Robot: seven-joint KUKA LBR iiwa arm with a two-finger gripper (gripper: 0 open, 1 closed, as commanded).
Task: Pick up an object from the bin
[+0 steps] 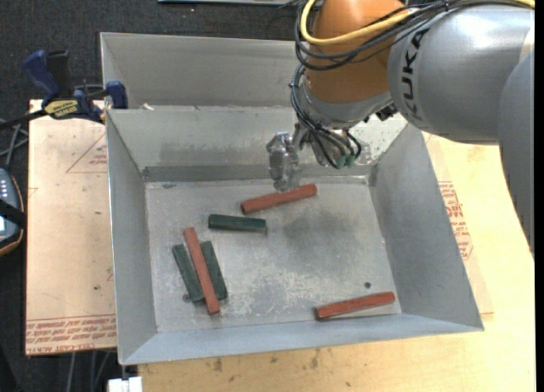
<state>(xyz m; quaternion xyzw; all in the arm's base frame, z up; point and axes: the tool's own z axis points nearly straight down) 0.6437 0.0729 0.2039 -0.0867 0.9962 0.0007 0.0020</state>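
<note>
My gripper (pixel 281 179) hangs near the back wall of the bin, just above the middle of a red-brown bar (pixel 279 199) that lies slanted on the floor. Its metal fingers point down side by side; whether there is a gap between them I cannot make out. A dark green bar (pixel 237 224) lies just left of and below the red-brown one. Nothing shows between the fingers.
At the left of the bin floor a red-brown bar (pixel 201 269) lies between two dark green bars (pixel 186 273) (pixel 214 270), all close together. Another red-brown bar (pixel 354 306) rests near the front right corner. The arm and its orange cover overhang the back right of the bin.
</note>
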